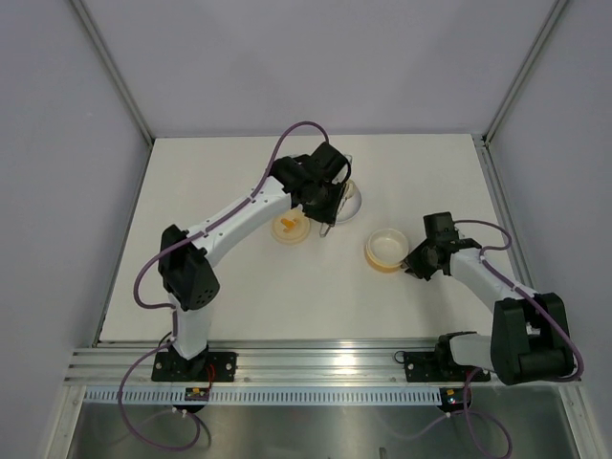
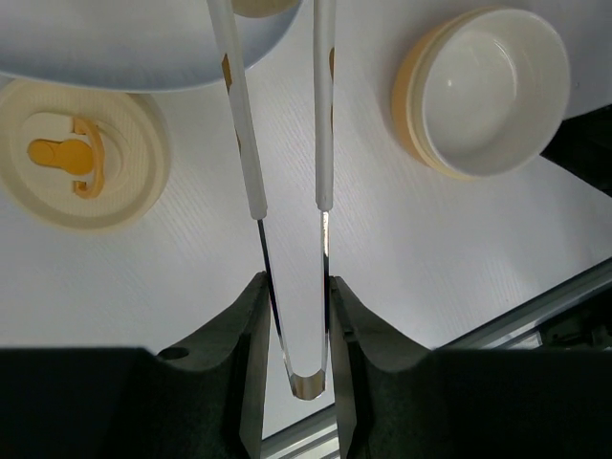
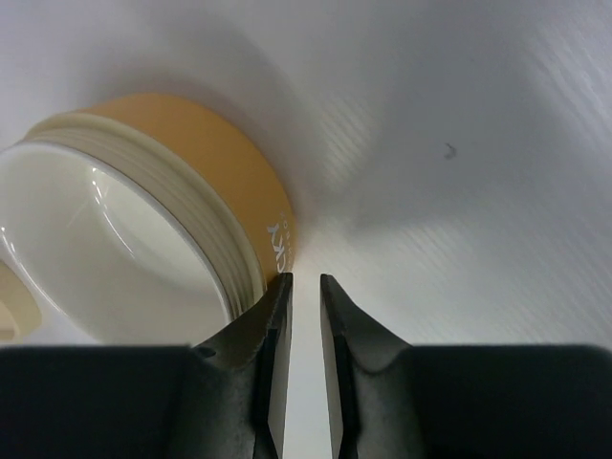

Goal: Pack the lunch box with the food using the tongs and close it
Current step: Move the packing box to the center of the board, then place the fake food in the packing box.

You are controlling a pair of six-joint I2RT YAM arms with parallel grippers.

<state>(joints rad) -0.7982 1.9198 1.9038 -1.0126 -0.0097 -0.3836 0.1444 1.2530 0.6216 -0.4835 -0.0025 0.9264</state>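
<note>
now, l end effector (image 2: pixel 298 287) clamps the tongs (image 2: pixel 323 143) by their joined end, legs pointing at the white dish (image 2: pixel 115 57). lid (image 2: pixel 124 167) lies on the counter (image 2: pixel 430 249) beside dish. r end effector (image 3: pixel 304 279) narrow, empty, tips just beside the lunch box (image 3: pixel 191 143) wall.

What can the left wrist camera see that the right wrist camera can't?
Only the left wrist view: the tongs squeezed between the left fingers, the lid with its orange mark, and part of the white dish. Only the right wrist view: the small empty gap between the right fingers, and a tiny dark mark on the table. Both: the lunch box, open and empty.
</note>
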